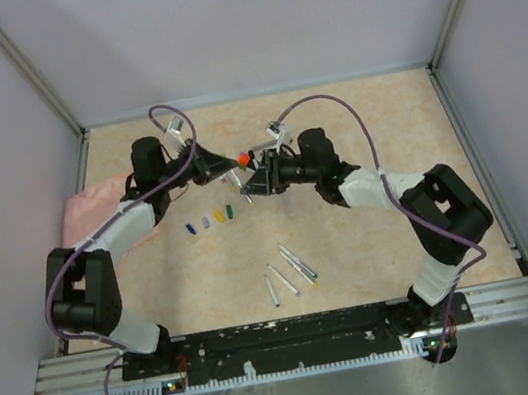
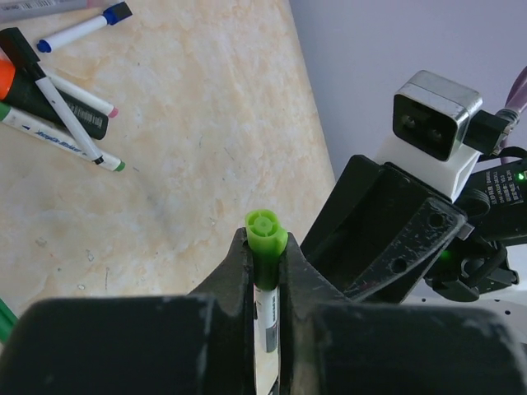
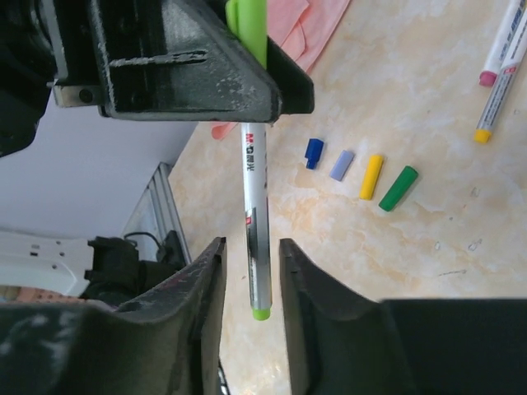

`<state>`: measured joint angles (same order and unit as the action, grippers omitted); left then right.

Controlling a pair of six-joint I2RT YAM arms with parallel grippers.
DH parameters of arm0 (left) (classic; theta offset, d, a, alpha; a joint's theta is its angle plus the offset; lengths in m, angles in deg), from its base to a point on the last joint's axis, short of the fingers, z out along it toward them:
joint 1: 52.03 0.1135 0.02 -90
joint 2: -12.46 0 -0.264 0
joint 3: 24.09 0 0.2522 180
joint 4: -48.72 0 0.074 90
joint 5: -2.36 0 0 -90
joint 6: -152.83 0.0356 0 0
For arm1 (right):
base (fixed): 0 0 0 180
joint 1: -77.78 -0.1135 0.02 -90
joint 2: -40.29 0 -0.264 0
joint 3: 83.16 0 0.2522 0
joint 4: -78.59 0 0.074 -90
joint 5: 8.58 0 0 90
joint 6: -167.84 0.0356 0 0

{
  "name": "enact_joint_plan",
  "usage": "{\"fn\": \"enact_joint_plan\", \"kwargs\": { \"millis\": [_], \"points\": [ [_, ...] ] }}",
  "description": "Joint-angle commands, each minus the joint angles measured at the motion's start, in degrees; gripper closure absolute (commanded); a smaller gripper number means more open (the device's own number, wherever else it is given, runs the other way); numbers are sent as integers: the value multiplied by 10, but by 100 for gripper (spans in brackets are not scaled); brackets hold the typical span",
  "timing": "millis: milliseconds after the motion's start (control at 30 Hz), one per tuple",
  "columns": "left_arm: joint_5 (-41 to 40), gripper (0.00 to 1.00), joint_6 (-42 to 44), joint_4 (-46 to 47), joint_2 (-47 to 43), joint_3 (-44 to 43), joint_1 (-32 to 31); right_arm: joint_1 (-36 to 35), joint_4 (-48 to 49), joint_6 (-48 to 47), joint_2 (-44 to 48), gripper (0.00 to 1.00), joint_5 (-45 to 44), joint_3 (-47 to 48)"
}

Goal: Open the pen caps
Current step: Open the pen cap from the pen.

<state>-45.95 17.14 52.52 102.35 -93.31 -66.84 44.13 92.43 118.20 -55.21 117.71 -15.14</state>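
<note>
1. Over the mottled beige surface (image 1: 369,220), the arms meet mid-air; four small coloured plastic caps (image 1: 217,215) lie in a row nearby.
2. Closer in, the left claw (image 2: 265,251) is clamped on a slim white pen's round-ended lime-green cap (image 2: 266,232).
3. Opposite, the right claw (image 3: 251,247) stands apart, straddling the glossy barrel's tail; uncapping probably needs it to close and pull straight.

Pink cloth (image 1: 94,214) is lying crumpled against the left edge of the beige marbled tabletop (image 1: 382,238). Pale lilac walls (image 1: 244,18) are enclosing the table on three sides, and a slotted aluminium rail (image 1: 524,296) is running along its near edge.
</note>
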Motion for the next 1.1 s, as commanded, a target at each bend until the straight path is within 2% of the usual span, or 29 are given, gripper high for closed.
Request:
{"fn": "enact_joint_plan", "kwargs": {
  "millis": [0, 100, 367, 433, 500, 600, 633, 700, 833, 900, 1067],
  "points": [
    [13, 100, 5, 51, -32, 14, -2, -7, 28, 5, 47, 59, 5, 3],
    [23, 100, -7, 86, -41, 26, -6, -9, 29, 13, 52, 53, 5, 5],
    [41, 100, -24, 143, -48, 41, -19, -30, -8, 7, 38, 55, -2, 37],
    [43, 100, -25, 150, -50, 45, -19, -33, -13, 6, 37, 62, -5, 41],
    [45, 100, -24, 153, -53, 48, -20, -36, -21, 2, 38, 74, -7, 46],
    [47, 98, -25, 163, -55, 52, -19, -37, -30, -3, 40, 98, -10, 51],
    [48, 92, -25, 166, -56, 52, -19, -38, -32, -4, 40, 100, -11, 52],
    [47, 73, -26, 172, -63, 52, -17, -38, -32, -5, 43, 100, -10, 49],
    [21, 51, -24, 161, -90, 52, -11, -39, -27, -3, 50, 100, -7, 38],
    [14, 49, -25, 150, -93, 50, -7, -40, -24, -3, 53, 100, -7, 34],
    [11, 50, -30, 135, -93, 46, -6, -45, -24, -4, 54, 100, -3, 35]
  ]
}}
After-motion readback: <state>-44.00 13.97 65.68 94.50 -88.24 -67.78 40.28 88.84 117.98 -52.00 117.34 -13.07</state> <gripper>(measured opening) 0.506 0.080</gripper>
